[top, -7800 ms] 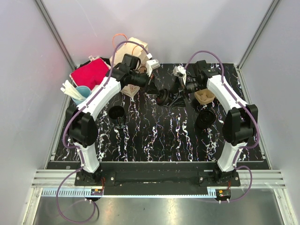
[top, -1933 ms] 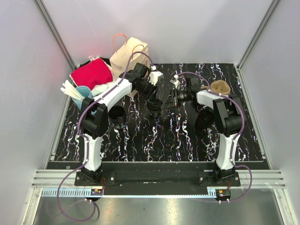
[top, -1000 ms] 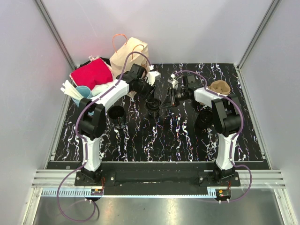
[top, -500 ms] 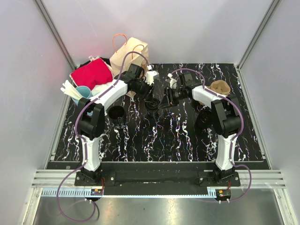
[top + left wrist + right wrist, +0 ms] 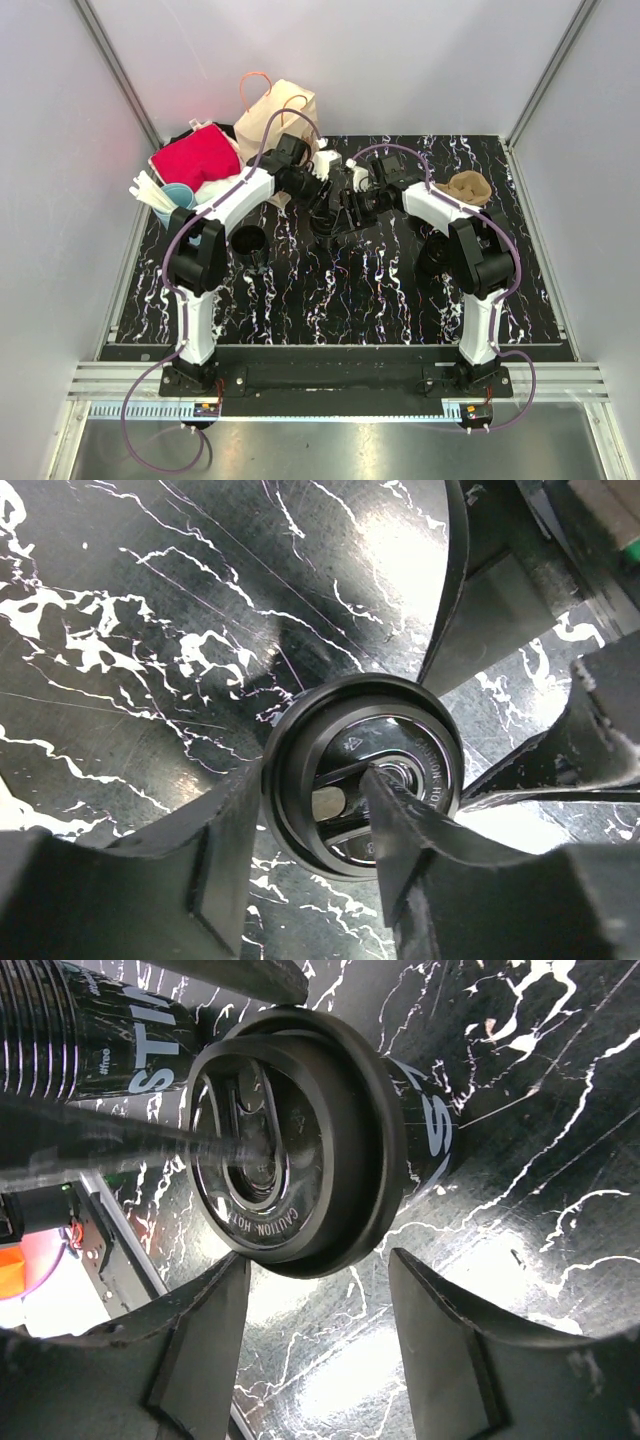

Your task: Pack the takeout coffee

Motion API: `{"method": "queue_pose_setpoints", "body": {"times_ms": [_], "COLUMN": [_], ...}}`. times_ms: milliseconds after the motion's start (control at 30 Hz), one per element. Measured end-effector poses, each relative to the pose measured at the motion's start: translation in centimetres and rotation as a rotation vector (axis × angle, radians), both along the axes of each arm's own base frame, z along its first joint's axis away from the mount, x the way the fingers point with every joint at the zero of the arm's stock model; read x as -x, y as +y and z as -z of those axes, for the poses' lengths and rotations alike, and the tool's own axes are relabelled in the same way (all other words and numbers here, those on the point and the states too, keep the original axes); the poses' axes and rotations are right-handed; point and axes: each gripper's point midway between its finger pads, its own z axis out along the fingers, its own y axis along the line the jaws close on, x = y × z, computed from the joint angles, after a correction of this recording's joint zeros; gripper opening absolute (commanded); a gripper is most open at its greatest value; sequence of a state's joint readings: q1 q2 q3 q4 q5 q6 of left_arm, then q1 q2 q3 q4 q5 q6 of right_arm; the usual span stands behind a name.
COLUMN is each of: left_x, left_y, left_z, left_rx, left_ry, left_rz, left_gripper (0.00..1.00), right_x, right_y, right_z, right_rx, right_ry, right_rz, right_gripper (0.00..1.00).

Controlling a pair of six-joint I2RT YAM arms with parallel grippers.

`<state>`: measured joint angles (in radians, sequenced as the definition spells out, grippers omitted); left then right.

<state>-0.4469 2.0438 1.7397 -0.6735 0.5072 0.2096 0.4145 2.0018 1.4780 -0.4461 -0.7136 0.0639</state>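
From above, we see both arms reaching to the middle back of the black marbled table [image 5: 300,290], where the left gripper [image 5: 316,196] and the right gripper [image 5: 352,206] meet over a black paper coffee cup with a black plastic lid [image 5: 328,224]. The cup stands on the table. The brown paper bag with handles [image 5: 275,108] is close by at the back left, and the brown moulded-pulp cup carrier [image 5: 466,186] lies off to the right. A second black cup without a lid [image 5: 248,242] stands near the left arm. In the left wrist view, we look straight down on the lid. One finger sits just outside its rim and the other lies across its sunken top, so the fingers are apart astride the rim. They do not pinch it. In the right wrist view, the lidded cup fills the frame beyond two spread fingers [image 5: 200,1340], which hold nothing. We judge that the lid is on. Setting the cup in the carrier or the bag appears not yet done.
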Motion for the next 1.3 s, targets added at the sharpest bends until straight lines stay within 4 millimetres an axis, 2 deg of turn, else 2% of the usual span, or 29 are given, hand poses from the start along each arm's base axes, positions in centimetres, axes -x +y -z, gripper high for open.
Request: {"method": "queue_pose_setpoints", "body": {"times_ms": [200,333,567,767,967,1100,1200,1300], "left_x": [1.0,1.8,1.0,-0.2,-0.4,-0.5,-0.4,0.2], "left_y": [-0.3,-0.2,-0.6,-1.1,-0.3,1.9,3.9,5.3], "left_z": [0.1,-0.1,-3.2,-6.7,-9.0,-12.8,-15.7,-16.6], "left_rx": [-0.021,-0.032,-0.014,0.016,0.027,0.044,0.06,0.059], "left_ry": [0.032,0.064,0.021,-0.057,-0.101,-0.172,-0.25,-0.285], "left_rz": [0.014,0.021,0.031,0.038,0.024,-0.022,-0.059,-0.081], "left_gripper": [0.67,0.73,0.98,0.99,0.99,0.99,0.99,0.99], "right_x": [-0.1,-0.2,-0.9,-1.4,-1.8,-2.3,-2.4,-1.9], "right_y": [-0.2,-0.5,-1.4,-2.3,-2.9,-3.5,-3.5,-3.3], "right_z": [-0.6,-1.8,-4.3,-7.9,-12.0,-14.2,-14.6,-14.4], "right_rx": [0.01,0.009,-0.002,-0.017,-0.006,0.014,0.018,0.02], "right_ry": [-0.023,-0.054,-0.13,-0.225,-0.336,-0.385,-0.375,-0.345], "right_rz": [0.005,0.008,0.02,-0.001,-0.013,0.026,0.049,0.059], "right_gripper": [0.69,0.78,0.87,0.92,0.9,0.87,0.82,0.81]}}
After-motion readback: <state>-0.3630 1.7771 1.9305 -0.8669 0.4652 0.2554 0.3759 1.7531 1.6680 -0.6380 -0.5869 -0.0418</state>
